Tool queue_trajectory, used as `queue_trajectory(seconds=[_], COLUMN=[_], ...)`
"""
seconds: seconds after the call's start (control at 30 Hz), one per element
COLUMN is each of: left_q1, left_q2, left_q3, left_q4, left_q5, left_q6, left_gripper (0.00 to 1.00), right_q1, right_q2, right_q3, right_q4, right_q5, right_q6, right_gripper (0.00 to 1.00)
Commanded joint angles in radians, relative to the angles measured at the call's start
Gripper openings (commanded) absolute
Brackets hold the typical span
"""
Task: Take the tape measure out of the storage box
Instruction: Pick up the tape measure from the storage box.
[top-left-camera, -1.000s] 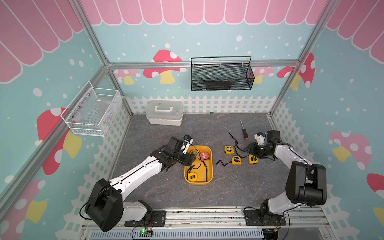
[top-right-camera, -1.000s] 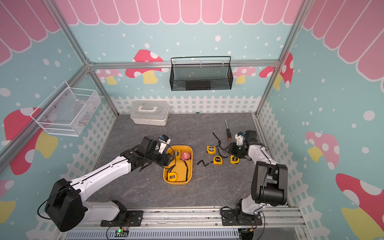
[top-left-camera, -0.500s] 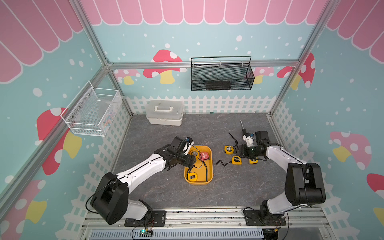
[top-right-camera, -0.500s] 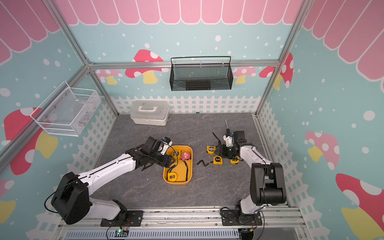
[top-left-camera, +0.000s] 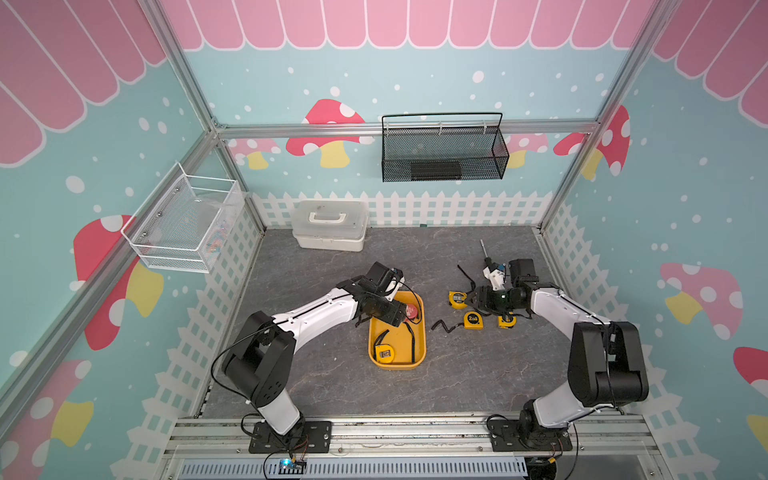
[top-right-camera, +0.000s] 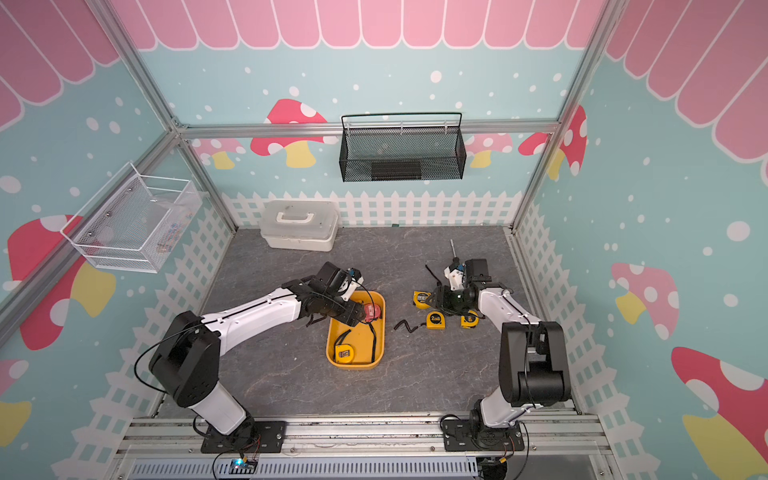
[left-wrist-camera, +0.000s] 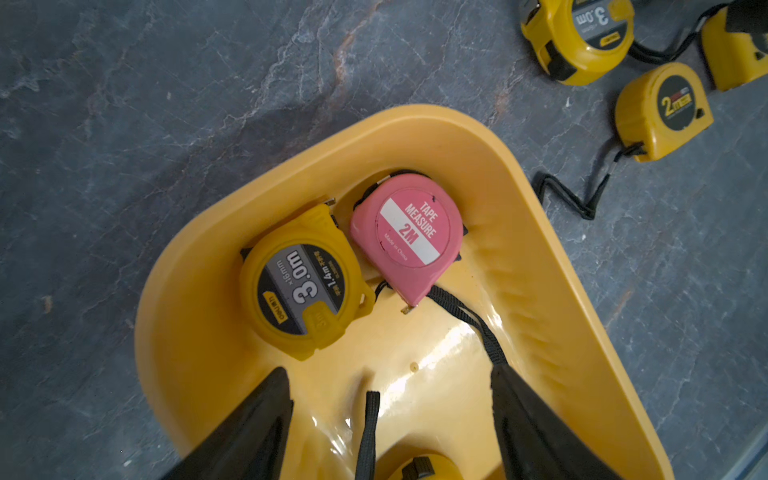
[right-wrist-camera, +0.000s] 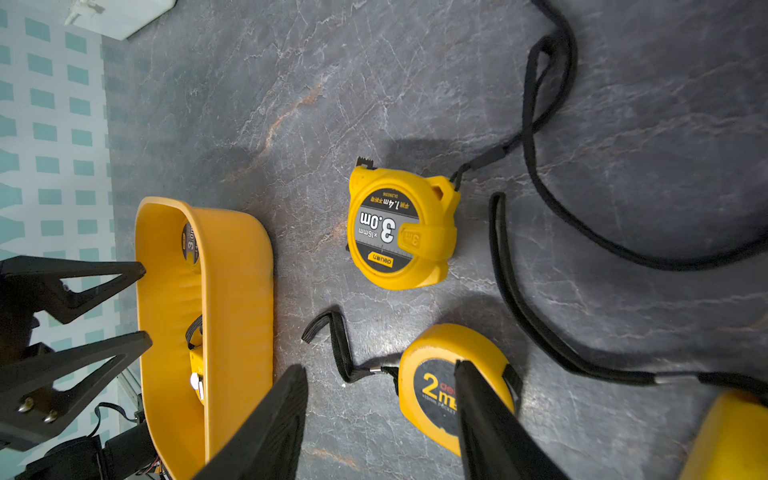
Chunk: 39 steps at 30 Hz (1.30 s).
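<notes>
The yellow storage box (top-left-camera: 397, 367) (top-right-camera: 353, 366) lies mid-table. At its far end a pink tape measure (left-wrist-camera: 409, 235) (top-left-camera: 412, 311) lies beside a yellow one (left-wrist-camera: 305, 282). Another yellow tape measure (top-left-camera: 384, 353) lies at the near end. My left gripper (left-wrist-camera: 390, 370) (top-left-camera: 400, 318) hangs open over the box's far end, just short of the pink one, with nothing between its fingers. My right gripper (right-wrist-camera: 379, 365) (top-left-camera: 471, 297) is open above the table right of the box. One finger (right-wrist-camera: 478, 399) hangs over a loose yellow 2 m tape measure (right-wrist-camera: 432, 395).
Three yellow tape measures (top-left-camera: 457, 299) (top-left-camera: 473, 320) (top-left-camera: 506, 320) with black straps lie right of the box. A screwdriver (top-left-camera: 484, 249) lies behind them. A white lidded case (top-left-camera: 330, 224) stands at the back. A black mesh basket (top-left-camera: 442, 151) and a white wire basket (top-left-camera: 183, 224) hang on the walls.
My right gripper has swung left over the loose tape measures and its jaws have widened a little. My left gripper has edged right, further over the box's far end.
</notes>
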Motion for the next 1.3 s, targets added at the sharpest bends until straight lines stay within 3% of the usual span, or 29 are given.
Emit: queue_trajectory(seconds=[0.0, 0.7, 1.27], left_q1=[-0.007, -0.035, -0.030], left_q2=[0.049, 0.233, 0.324], left_q3=[0.061, 0.242, 0.314], left_q4=[-0.052, -0.184, -0.221], left_q5=[-0.048, -0.249, -0.241], left_q6=[-0.019, -0.060, -0.038], left_gripper=[0.76, 0.71, 0.68], right_q1=[0.008, 0.008, 0.008], right_q2=[0.019, 0.059, 0.068], right_q3=[0.018, -0.018, -0.029], right_q4=[-0.010, 0.015, 0.024], right_q5=[-0.019, -0.051, -0.059], right_q6=[-0.005, -0.020, -0.020], right_gripper=[0.58, 0.58, 0.58])
